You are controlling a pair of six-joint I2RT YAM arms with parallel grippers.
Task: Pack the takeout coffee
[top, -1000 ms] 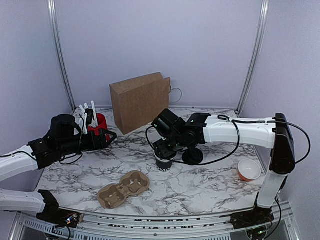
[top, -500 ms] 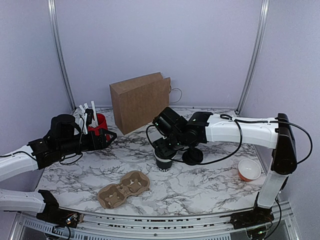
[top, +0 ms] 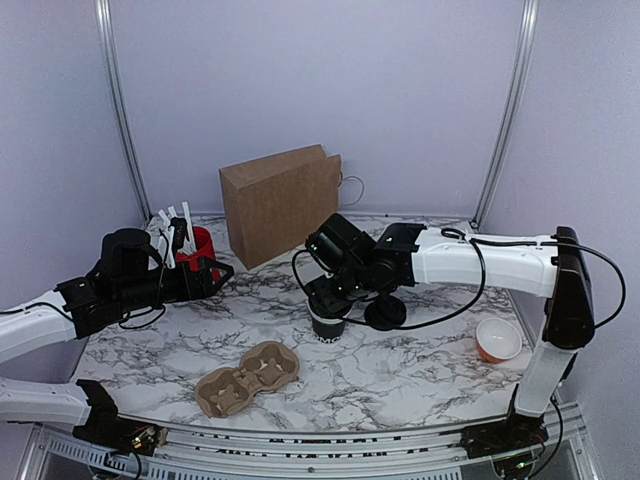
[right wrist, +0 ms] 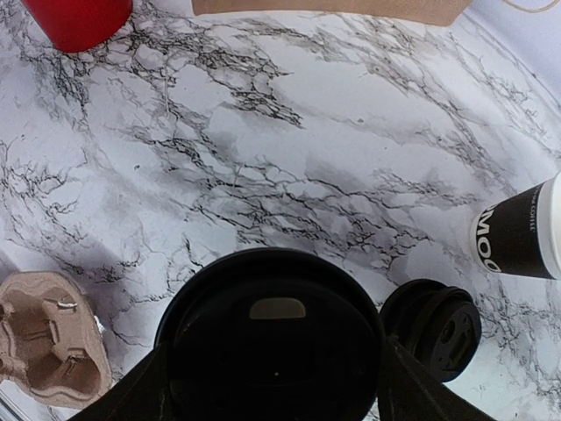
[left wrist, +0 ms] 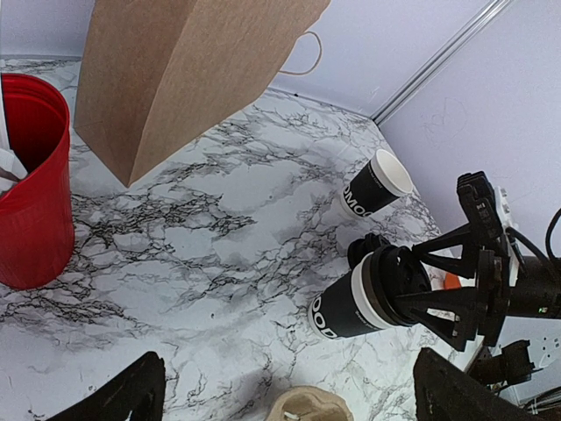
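Note:
The takeout coffee [top: 328, 324], a small black cup with white print and a black lid, stands upright on the marble table [top: 420, 375] at the centre. My right gripper [top: 330, 300] comes down from above with a finger on each side of the lid. In the right wrist view the lid [right wrist: 272, 338] fills the space between the fingers [right wrist: 131, 395]. The left wrist view shows the cup [left wrist: 355, 305] with the right gripper [left wrist: 456, 294] round its top. My left gripper [left wrist: 289, 390] is open and empty, next to the red cup [top: 200, 252].
A brown paper bag [top: 280, 205] stands at the back. A cardboard cup carrier [top: 248, 378] lies near the front. A spare black lid [top: 385, 312] lies right of the coffee. An open black cup [left wrist: 375, 184] stands beyond it. An orange bowl [top: 498, 340] sits at the right.
My right gripper has shifted very slightly over the cup. The left arm has not moved.

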